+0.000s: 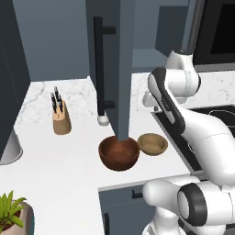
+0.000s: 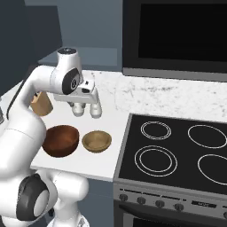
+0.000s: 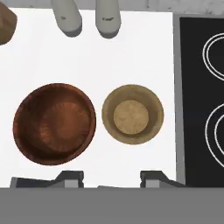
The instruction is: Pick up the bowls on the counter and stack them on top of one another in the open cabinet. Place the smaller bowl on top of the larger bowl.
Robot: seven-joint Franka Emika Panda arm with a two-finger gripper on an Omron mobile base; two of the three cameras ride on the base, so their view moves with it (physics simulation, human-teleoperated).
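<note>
Both bowls sat near counter's front edge, beside stove: larger bowl (image 3: 54, 124) left, smaller bowl (image 3: 132, 114) right, close together, not touching. End effector (image 3: 111, 177) hovered above, fingers apart, empty. Judged rigid wood, light, smooth; rim pinch best on thick wall.

Two wooden bowls sit on the surface (image 1: 69, 160): one larger dark reddish-brown bowl (image 1: 119, 153) and one smaller light tan bowl (image 1: 152, 143). Two white shakers (image 3: 65, 17) stand side by side near the surface's back edge. There is one knife block (image 1: 61, 120), one potted plant (image 1: 11, 215), and one cooktop (image 2: 177, 150) with four burner rings.
</note>
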